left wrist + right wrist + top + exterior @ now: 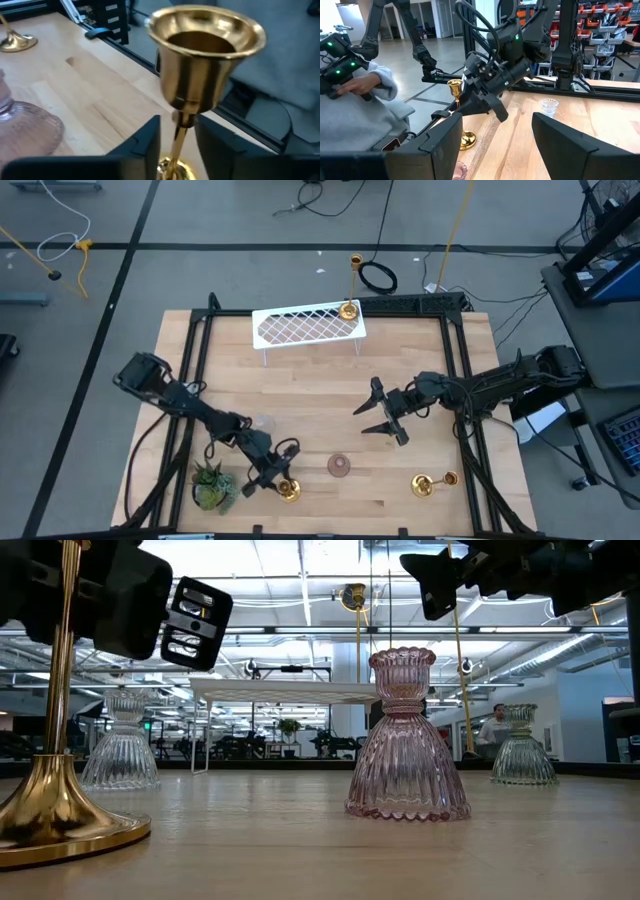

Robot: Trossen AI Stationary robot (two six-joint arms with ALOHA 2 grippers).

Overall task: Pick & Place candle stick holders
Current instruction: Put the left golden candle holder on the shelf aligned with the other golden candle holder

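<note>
Although the views take in many surfaces, no brand, label or writing can be read on any of them. The gold candle stick holder stands upright at the worktop's near edge, beside the potted plant, its long axis vertical and cup upward. The left pincer straddles its slim stem, fingers slightly parted just beside it; whether they pinch it cannot be told. The right pincer hangs spread wide and empty over the middle. A pink glass holder stands upright nearby. Another gold holder stands upright near the right corner.
</note>
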